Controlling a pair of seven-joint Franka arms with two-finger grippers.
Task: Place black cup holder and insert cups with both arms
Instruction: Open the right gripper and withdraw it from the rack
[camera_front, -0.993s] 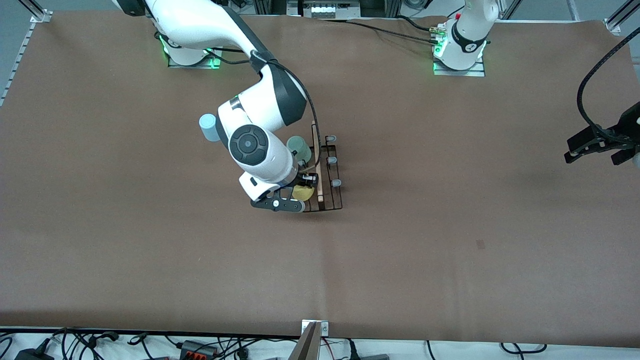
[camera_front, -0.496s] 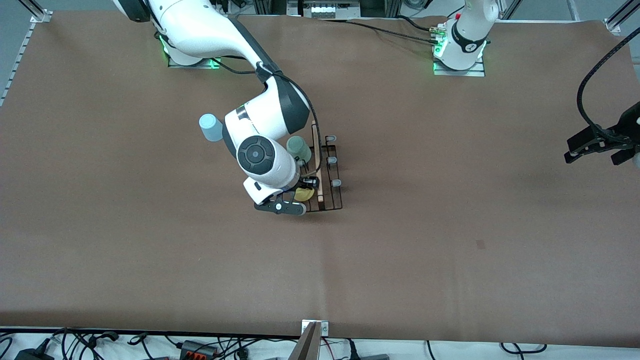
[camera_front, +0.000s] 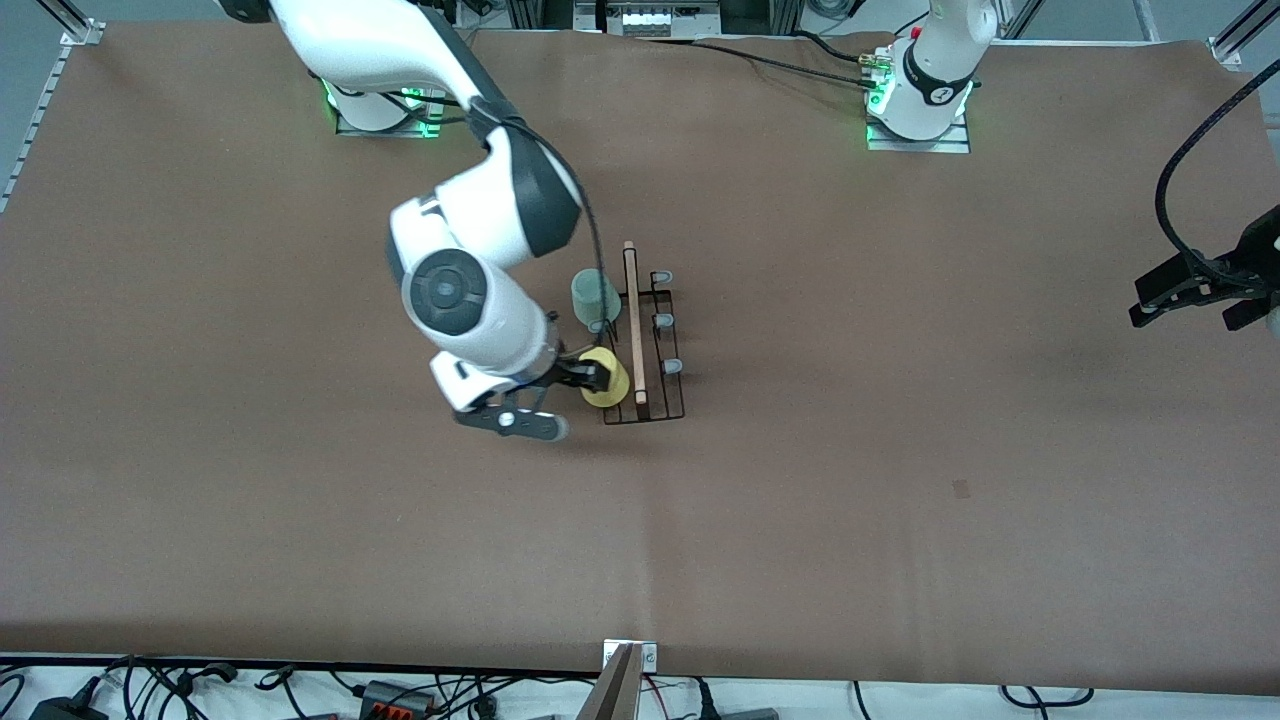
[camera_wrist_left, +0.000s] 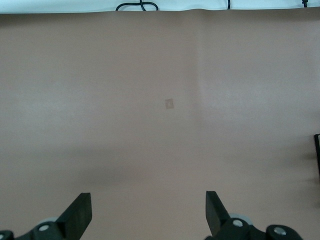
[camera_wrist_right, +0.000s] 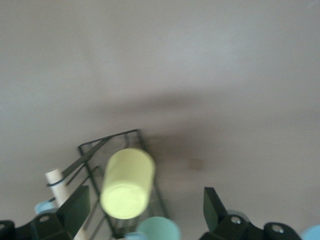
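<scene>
The table (camera_front: 900, 480) carried the rack (camera_front: 645, 345) near its middle, toward the right arm's end. The right arm (camera_front: 470, 250) reached over to the rack, and the right gripper (camera_front: 585, 378) sat just beside the rack's nearer end with its fingers spread wide and holding nothing. The left gripper (camera_front: 1195, 290) waited well apart from the rack, over the left arm's end of the table, also spread and empty.

On the rack, the yellow cup (camera_front: 605, 378) sat on the peg nearest the camera, on the right arm's side of the wooden handle (camera_front: 633, 320). The green cup (camera_front: 595, 295) sat on a peg farther up the same side. The blue cup was hidden in the front view.

The yellow cup looked tilted and only loosely seated. The fingers had already drawn off to its side, but a move back toward it could clip it, knocking it off or dragging the light rack.
</scene>
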